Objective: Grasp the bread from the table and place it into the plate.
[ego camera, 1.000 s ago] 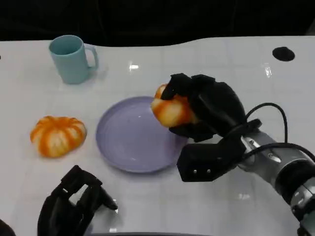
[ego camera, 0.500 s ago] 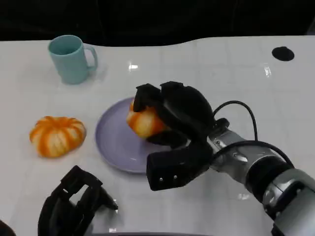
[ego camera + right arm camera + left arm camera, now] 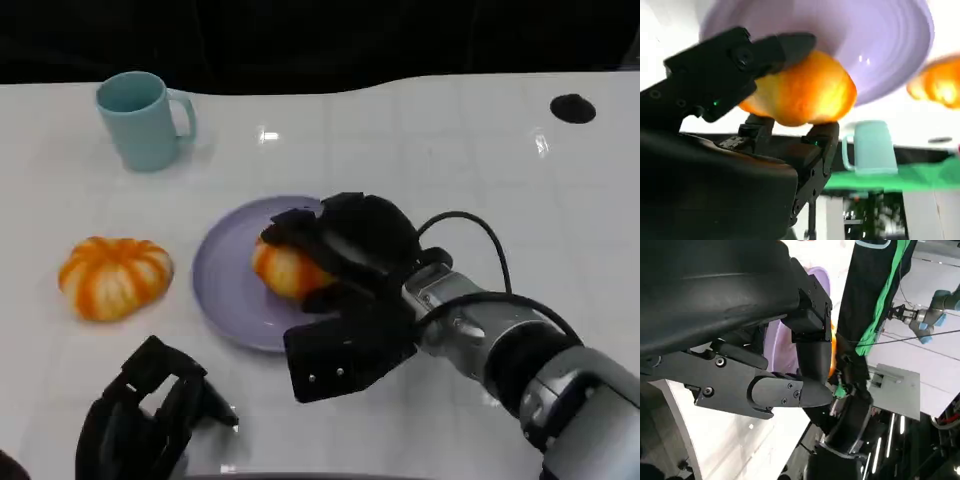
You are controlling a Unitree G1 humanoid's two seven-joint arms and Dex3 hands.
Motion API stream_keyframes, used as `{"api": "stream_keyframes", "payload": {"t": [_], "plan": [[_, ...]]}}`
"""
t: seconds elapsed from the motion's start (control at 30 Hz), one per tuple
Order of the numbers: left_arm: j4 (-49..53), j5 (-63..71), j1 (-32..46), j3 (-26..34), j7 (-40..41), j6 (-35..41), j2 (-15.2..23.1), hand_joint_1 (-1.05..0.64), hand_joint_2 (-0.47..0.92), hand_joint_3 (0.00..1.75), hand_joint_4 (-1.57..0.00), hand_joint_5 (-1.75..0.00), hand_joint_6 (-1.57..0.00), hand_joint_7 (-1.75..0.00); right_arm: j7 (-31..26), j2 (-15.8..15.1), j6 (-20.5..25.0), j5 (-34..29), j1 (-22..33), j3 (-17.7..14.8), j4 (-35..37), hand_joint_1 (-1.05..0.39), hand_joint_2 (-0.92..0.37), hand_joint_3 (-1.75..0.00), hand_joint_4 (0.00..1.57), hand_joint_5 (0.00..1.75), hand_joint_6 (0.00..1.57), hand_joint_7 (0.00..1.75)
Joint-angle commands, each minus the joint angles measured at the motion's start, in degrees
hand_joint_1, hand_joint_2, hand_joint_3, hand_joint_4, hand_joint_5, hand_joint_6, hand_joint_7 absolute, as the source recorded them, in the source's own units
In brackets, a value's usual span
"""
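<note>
Now my right hand (image 3: 340, 255) is letting go of the bread (image 3: 285, 268), fingers opening around it, on the purple plate (image 3: 225, 275) in the middle of the frame. My left hand (image 3: 145, 415) sits at the lower left, fingers curled in, holding nothing.

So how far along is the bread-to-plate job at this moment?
Done: the bread is picked up, off the table.
In hand: the right robot hand is releasing it on the purple plate.
Left: withdrawing. The left robot hand rests idle near the table's front edge.
</note>
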Motion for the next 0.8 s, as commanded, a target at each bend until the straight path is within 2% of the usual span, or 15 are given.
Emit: {"api": "stream_keyframes", "payload": {"t": [0.03, 0.2, 0.27, 0.47, 0.7, 0.8], "plan": [[0.0, -0.1, 0.5, 0.2, -0.2, -0.5, 0.8, -0.52, 0.92, 0.28, -0.62, -1.75, -0.5, -1.51, 3.8, -0.5, -1.1, 0.7, -1.9, 0.0, -0.7, -0.57, -0.92, -0.37, 0.32, 0.14, 0.29, 0.0], [-0.5, -0.1, 0.8, 0.3, 0.1, -0.2, 0.7, -0.52, 0.92, 0.28, -0.61, -1.75, -0.5, -1.51, 5.5, -0.4, -1.2, 1.1, -1.7, -0.4, -1.5, -0.65, -0.92, -0.39, 0.22, 0.08, 0.19, 0.0], [-0.1, 0.0, 0.7, 0.4, 0.0, -0.8, 0.8, -0.53, 0.92, 0.28, -0.6, -1.75, -0.5, -1.51, 6.8, -0.5, -1.5, 1.8, -1.6, -0.8, -2.0, -0.73, -0.92, -0.44, 0.16, 0.04, 0.15, 0.0], [0.0, 0.2, 0.2, 0.4, 0.4, -0.6, 0.9, -0.53, 0.92, 0.28, -0.61, -1.75, -0.48, -1.54, 9.2, -1.7, -4.0, 4.2, -0.2, -2.3, -3.8, -0.82, -0.92, -0.48, 0.11, 0.02, 0.09, 0.0], [-0.1, 0.3, 0.5, 0.2, 0.5, -0.7, 0.7, -0.54, 0.92, 0.27, -0.61, -1.75, -0.5, -1.51, 11.6, -5.7, -7.9, 6.1, 2.9, -3.6, -9.2, -0.88, -0.92, -0.5, 0.09, 0.01, 0.06, 0.0], [-0.1, 0.6, 0.5, 0.2, 0.7, -1.0, 0.8, -0.54, 0.92, 0.28, -0.61, -1.75, -0.49, -1.54, 12.5, -8.3, -12.5, 9.7, 6.4, -6.3, -13.5, -0.85, -0.92, -0.49, 0.16, 0.05, 0.11, 0.03]]}}
